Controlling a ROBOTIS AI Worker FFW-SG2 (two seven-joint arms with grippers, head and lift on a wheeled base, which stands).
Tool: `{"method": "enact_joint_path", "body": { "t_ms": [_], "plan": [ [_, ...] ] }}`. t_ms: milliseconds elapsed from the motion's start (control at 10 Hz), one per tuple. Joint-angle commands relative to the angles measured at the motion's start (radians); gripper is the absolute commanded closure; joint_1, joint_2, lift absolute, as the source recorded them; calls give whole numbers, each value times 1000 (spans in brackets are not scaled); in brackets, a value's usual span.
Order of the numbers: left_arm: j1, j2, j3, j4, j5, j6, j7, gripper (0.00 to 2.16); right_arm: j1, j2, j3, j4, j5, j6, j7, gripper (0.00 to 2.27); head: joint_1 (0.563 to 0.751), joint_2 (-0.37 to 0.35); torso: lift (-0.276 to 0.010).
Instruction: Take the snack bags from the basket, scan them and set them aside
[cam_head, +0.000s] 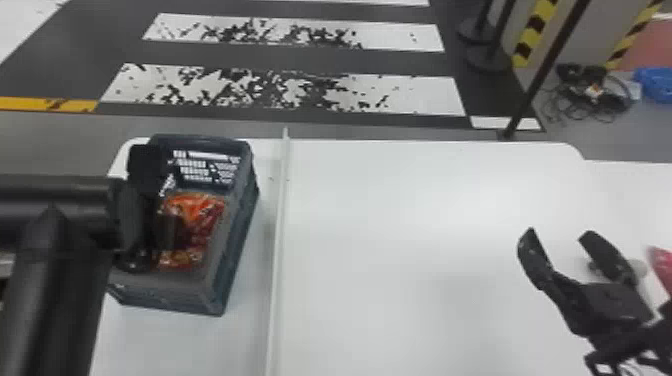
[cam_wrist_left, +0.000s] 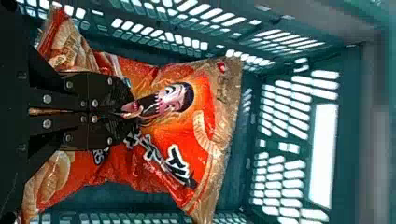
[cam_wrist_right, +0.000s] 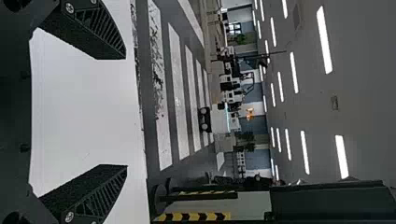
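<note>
The dark basket (cam_head: 232, 250) stands at the table's left with an orange snack bag (cam_head: 202, 215) inside. My left gripper (cam_head: 172, 232) is down in the basket over the bag. In the left wrist view, the left gripper (cam_wrist_left: 133, 111) is shut on the orange bag (cam_wrist_left: 187, 135), its fingers together and the foil bunched around their tips; the basket's slotted wall (cam_wrist_left: 345, 140) lies beyond. My right gripper (cam_head: 557, 237) stands open over the table's right side, nothing between its fingers. In the right wrist view, the right gripper (cam_wrist_right: 126, 112) shows its two fingers wide apart.
A thin raised white divider (cam_head: 279, 225) runs along the white table (cam_head: 400, 225), right of the basket. Something red (cam_head: 662, 265) lies at the right edge, beside the right gripper. Posts and cables stand on the floor behind.
</note>
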Motion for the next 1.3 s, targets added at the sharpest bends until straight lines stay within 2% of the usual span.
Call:
{"method": "enact_joint_path", "body": {
  "t_ms": [0, 300, 500, 700, 1000, 1200],
  "plan": [
    [29, -4, -1, -79, -4, 10, 4, 2135, 15, 0, -8, -8, 0, -7, 0, 97, 695, -36, -75],
    [93, -7, 0, -197, -3, -21, 36, 2135, 27, 0, -11, -11, 0, -31, 0, 97, 695, -44, -75],
    [141, -8, -1, -300, -3, -30, 74, 2135, 38, 3, -16, -24, 0, -38, 0, 97, 695, -43, -75],
    [201, -8, -4, -409, -7, -98, 139, 2135, 44, 9, -21, -22, -8, -96, 0, 97, 695, -40, -75],
    [230, -10, -16, -484, -7, -132, 159, 2135, 47, 11, -31, -21, -8, -108, 0, 97, 695, -43, -75],
    [231, -13, -24, -489, -7, -129, 168, 2135, 47, 11, -34, -19, -9, -108, 0, 97, 695, -56, -75]
  ]
}}
